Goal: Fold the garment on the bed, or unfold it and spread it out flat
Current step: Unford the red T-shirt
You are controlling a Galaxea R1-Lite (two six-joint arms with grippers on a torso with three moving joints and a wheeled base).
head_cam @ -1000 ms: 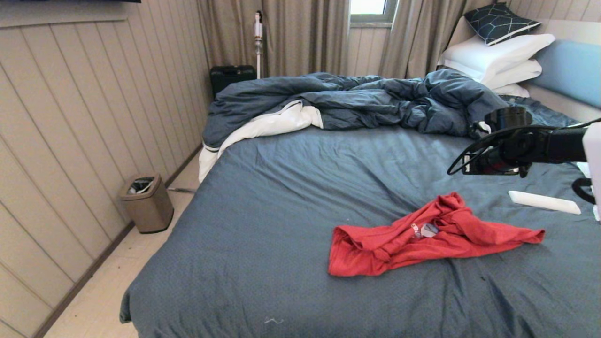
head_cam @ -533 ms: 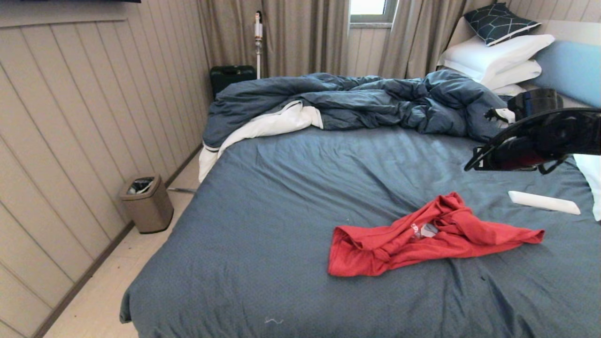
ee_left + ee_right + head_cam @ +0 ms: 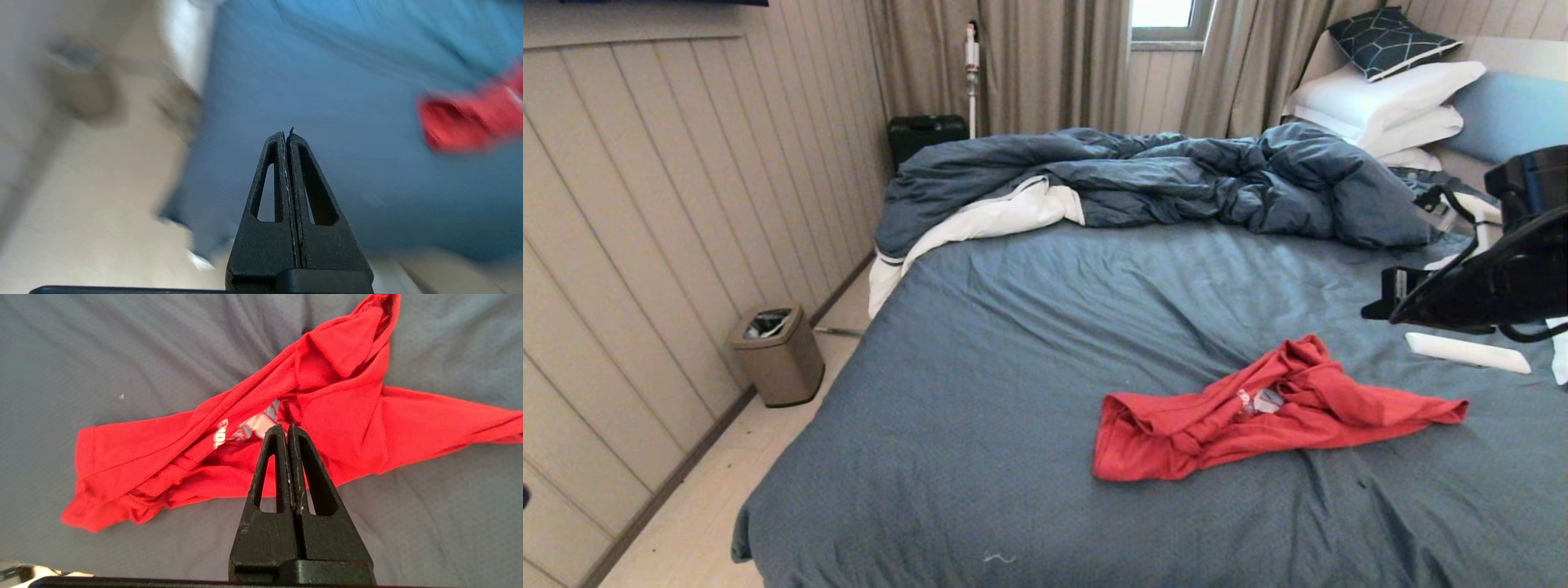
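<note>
The garment [image 3: 1258,412], a red T-shirt, lies crumpled in a long bunch on the right half of the bed [image 3: 1054,327], with a bit of white print showing in its folds. My right arm [image 3: 1494,282] hangs above the bed's right side, beyond the shirt. In the right wrist view the right gripper [image 3: 286,426] is shut and empty, held in the air over the garment [image 3: 339,416]. My left gripper [image 3: 287,132] is shut and empty, off the bed's near left side, with the garment [image 3: 470,122] far from it.
A dark blue duvet [image 3: 1160,175] with white lining is heaped across the far end. White pillows [image 3: 1388,98] lean on the light-blue headboard [image 3: 1511,114]. A flat white object [image 3: 1470,353] lies right of the shirt. On the floor at left stand a bin [image 3: 778,353] and a black case [image 3: 925,135].
My right arm has swung toward the right edge of the head view and its gripper has gone from open to shut. The garment has not moved.
</note>
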